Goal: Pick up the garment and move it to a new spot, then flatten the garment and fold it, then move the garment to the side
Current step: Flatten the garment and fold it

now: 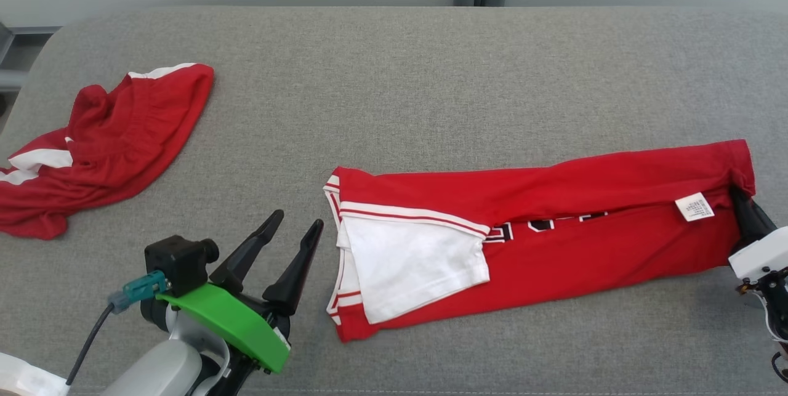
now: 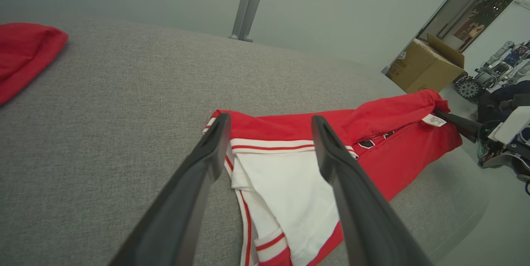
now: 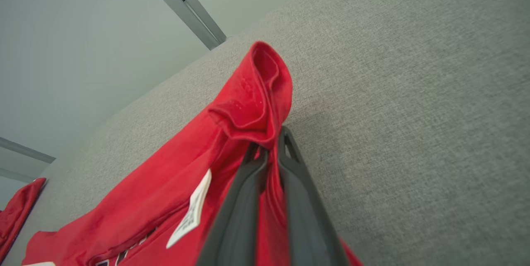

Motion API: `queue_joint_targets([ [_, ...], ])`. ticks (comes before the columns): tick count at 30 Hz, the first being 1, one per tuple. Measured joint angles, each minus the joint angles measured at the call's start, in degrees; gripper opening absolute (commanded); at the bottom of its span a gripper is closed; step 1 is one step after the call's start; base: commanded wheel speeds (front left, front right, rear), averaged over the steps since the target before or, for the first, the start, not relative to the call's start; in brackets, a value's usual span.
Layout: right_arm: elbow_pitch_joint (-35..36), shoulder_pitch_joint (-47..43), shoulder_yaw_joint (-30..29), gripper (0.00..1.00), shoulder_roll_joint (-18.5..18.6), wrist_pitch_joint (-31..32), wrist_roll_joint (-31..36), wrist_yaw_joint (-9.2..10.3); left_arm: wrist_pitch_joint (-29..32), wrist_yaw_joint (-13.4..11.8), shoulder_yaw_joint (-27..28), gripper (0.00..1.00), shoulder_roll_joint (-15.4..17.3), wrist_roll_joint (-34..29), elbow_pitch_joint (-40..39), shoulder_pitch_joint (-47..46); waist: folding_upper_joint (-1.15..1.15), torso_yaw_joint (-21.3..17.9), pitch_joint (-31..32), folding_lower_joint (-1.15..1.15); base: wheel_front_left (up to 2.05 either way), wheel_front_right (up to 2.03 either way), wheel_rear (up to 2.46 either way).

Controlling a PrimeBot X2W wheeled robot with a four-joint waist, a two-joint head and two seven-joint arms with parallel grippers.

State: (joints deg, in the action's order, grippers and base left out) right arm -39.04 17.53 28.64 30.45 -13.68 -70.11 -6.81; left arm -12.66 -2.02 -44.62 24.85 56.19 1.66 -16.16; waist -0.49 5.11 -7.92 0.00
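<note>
Right now I am holding my left fingers [image 1: 309, 241] wide apart, gripping nothing, just above the grey surface [image 1: 431, 76]. The garment [image 1: 554, 223] is lying folded into a long red strip on that surface, stretching from just beside my left fingertips across to my right fingers [image 3: 292, 171]. Its white sleeve [image 1: 412, 266], edged with red and white stripes, is sitting at the end nearest my left fingers, a little ahead of their tips. My right fingers are pressing together on the opposite end, clamping a bunched red corner of the cloth that is poking up past their tips. A white label [image 1: 694, 207] is showing on the cloth just beside that pinch. A second red and white garment [image 1: 104, 149] is lying crumpled well apart from both sets of fingers, off on the outer side of my left ones.
</note>
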Motion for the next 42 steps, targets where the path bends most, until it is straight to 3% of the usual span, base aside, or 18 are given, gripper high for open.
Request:
queue_joint_targets([
  [9,6.7,2.4,0.9,0.00,1.3,-0.4,3.8,-0.24,0.0,0.0,0.0,1.00,-0.3,-0.1,-0.2,0.0,0.00,0.0,0.4,0.00,0.00,0.00,0.00],
  [26,25.0,-0.7,10.4,0.00,-3.8,-0.7,7.2,-0.24,-0.6,-1.0,2.2,1.00,-0.1,-0.4,-0.3,0.1,0.00,3.0,2.5,0.00,0.00,0.00,0.00],
  [35,23.5,-1.9,13.0,0.00,-6.8,-0.5,8.1,-0.13,-0.6,-1.1,2.1,1.00,-1.3,-0.4,-0.3,0.1,0.00,6.3,3.0,0.00,0.00,0.00,0.00],
  [42,21.4,-1.9,13.2,0.00,-9.6,-0.2,8.1,1.94,-0.6,-1.3,2.0,1.00,-2.0,-0.4,-0.3,0.2,0.00,10.4,3.4,0.00,0.00,0.00,0.00],
])
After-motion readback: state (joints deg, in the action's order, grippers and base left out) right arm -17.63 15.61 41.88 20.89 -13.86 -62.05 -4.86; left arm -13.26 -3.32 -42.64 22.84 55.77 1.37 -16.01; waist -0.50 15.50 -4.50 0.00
